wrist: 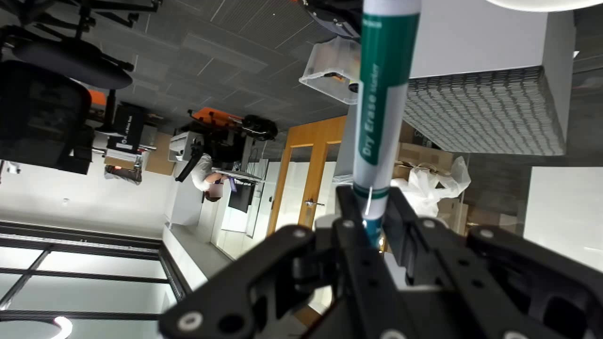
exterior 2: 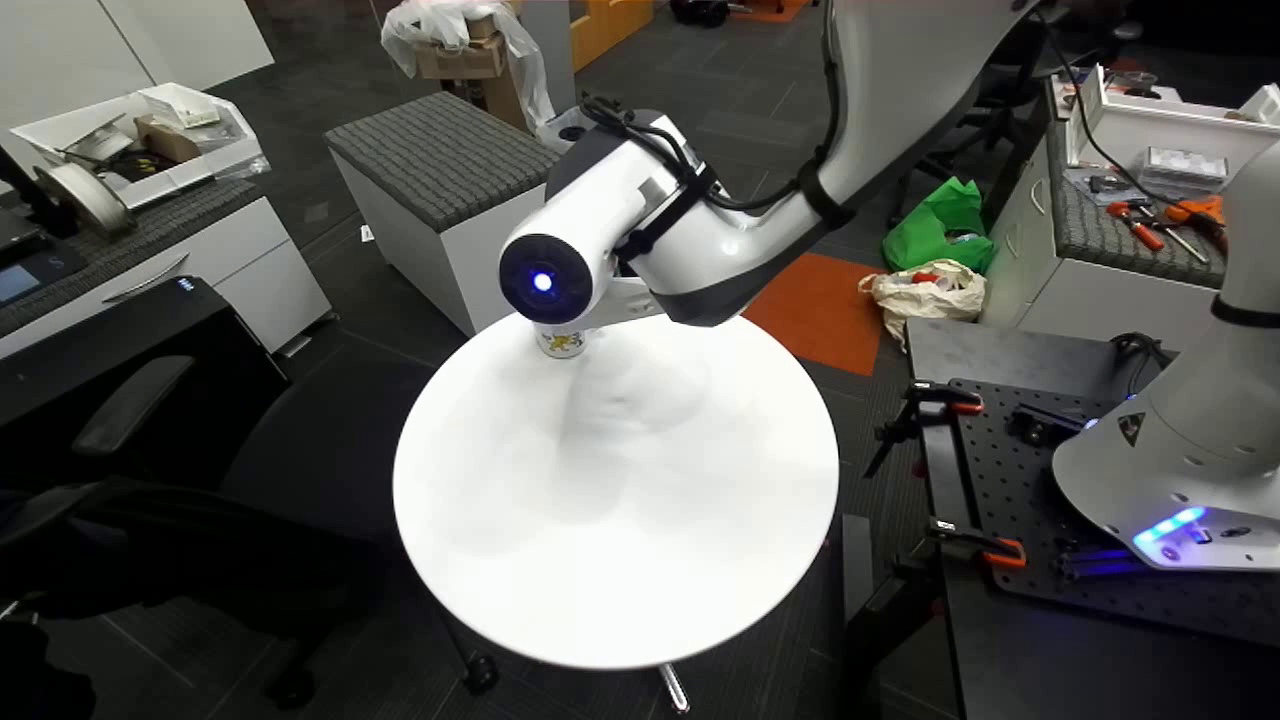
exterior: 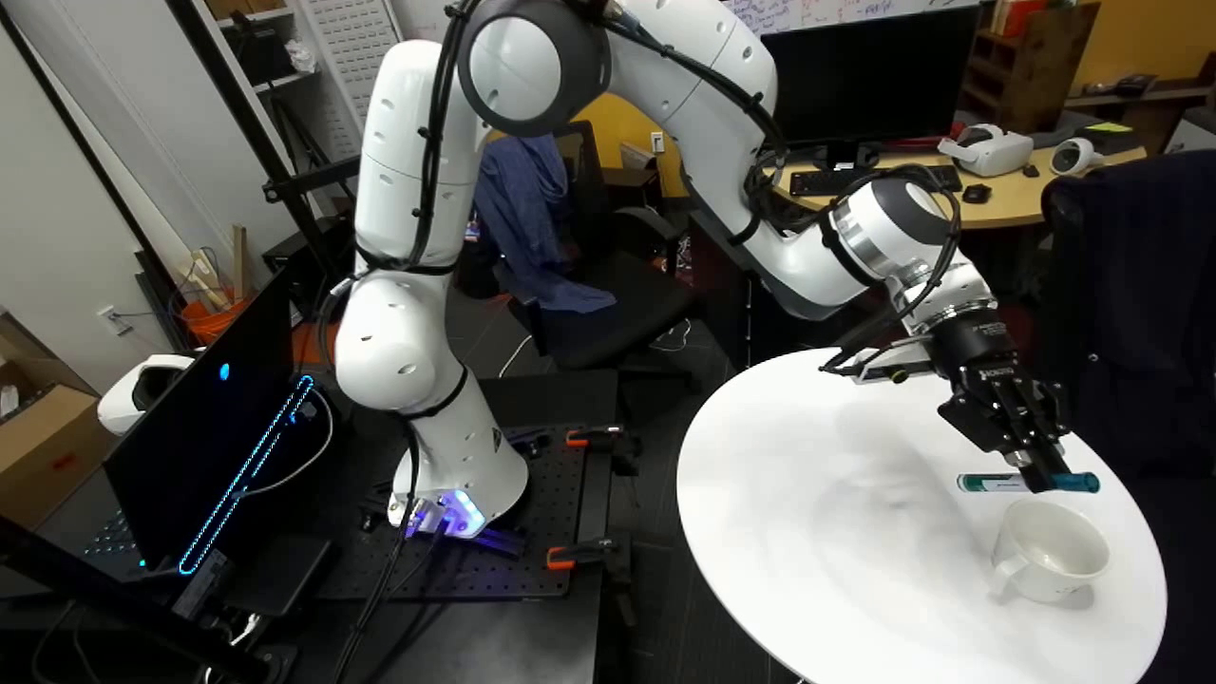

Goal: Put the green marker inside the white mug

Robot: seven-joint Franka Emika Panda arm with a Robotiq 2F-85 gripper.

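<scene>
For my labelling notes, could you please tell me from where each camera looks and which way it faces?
In an exterior view, it looks down from above, base left of the table; arm and gripper show.
In an exterior view, it looks down from the table's opposite side, base right, toward the mug; arm shows, gripper hidden.
In the wrist view, it sits behind the fingers, facing past the marker into the room, which appears upside down.
Both exterior views share base, arm, table and mug.
</scene>
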